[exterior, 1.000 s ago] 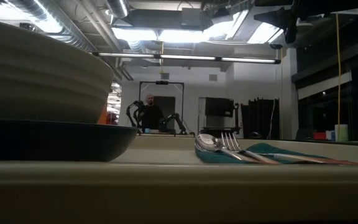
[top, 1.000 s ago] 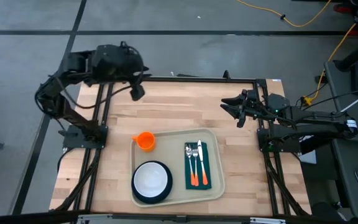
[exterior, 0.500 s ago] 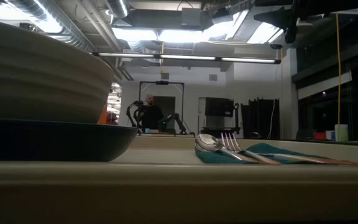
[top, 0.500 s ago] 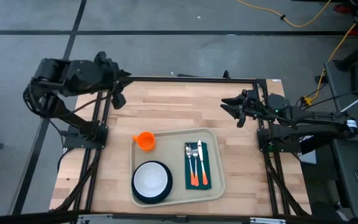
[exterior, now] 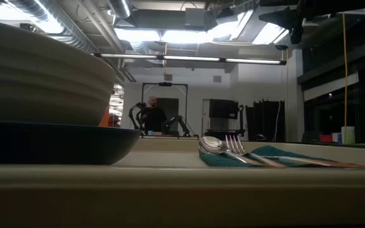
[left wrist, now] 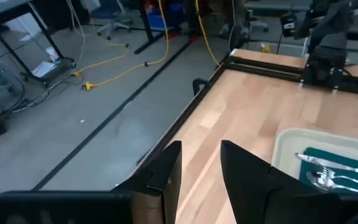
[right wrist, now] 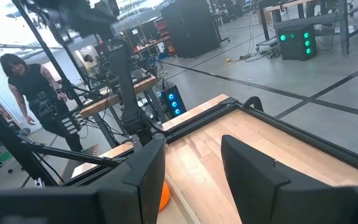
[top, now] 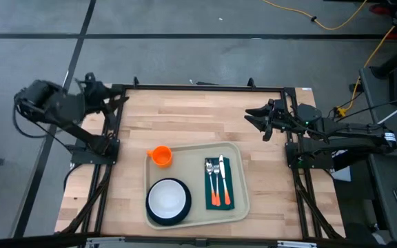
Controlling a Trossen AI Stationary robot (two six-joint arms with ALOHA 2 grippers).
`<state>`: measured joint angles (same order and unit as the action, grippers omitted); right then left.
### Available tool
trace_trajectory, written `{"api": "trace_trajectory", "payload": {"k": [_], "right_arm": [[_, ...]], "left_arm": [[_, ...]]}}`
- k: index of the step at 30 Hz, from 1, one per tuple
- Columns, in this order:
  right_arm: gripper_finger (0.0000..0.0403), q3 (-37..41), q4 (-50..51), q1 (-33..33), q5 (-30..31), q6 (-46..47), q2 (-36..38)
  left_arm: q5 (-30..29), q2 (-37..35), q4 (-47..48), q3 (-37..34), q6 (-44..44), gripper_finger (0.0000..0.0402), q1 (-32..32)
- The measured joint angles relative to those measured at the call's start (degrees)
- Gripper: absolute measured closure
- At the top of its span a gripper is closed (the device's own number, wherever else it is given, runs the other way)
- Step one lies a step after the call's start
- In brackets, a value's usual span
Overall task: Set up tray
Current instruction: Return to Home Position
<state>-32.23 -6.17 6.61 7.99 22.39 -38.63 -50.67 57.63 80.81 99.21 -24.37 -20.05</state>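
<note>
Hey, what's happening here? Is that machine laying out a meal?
A two-armed robot is setting up a tray, and it looks finished. On the tray sit a bowl on a plate, cutlery on a napkin, and an orange cup at its corner. Neither arm touches anything: the left gripper and right gripper are open and empty, off at the table's edges.

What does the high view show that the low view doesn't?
Only the high view locates the left gripper at the table's far left corner and the right gripper at its right edge. Only the low view shows a person in the room behind. Both show the tray holding the bowl on its plate and cutlery on the napkin.
</note>
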Motion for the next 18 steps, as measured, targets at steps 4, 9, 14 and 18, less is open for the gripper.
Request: {"api": "trace_trajectory", "payload": {"k": [4, 9, 14, 18], "right_arm": [[0.0240, 0.00, -0.02, 0.00, 0.00, 0.02, 0.00], [0.0240, 0.00, -0.01, 0.01, 0.00, -0.16, 0.01], [0.0240, 0.00, 0.02, 0.02, 0.00, -0.24, 0.00], [0.0240, 0.00, 0.11, 0.00, 0.00, -0.35, 0.00]], "left_arm": [[-4.55, -8.30, -7.88, -15.61, -4.56, 0.0295, -3.22], [-6.90, -17.19, -24.10, -32.17, -3.40, 0.0295, -4.98], [-6.63, -23.63, -41.43, -47.01, -0.07, 0.0295, -5.03], [-6.35, -27.03, -51.11, -56.65, -0.43, 0.0295, -4.99]]}}
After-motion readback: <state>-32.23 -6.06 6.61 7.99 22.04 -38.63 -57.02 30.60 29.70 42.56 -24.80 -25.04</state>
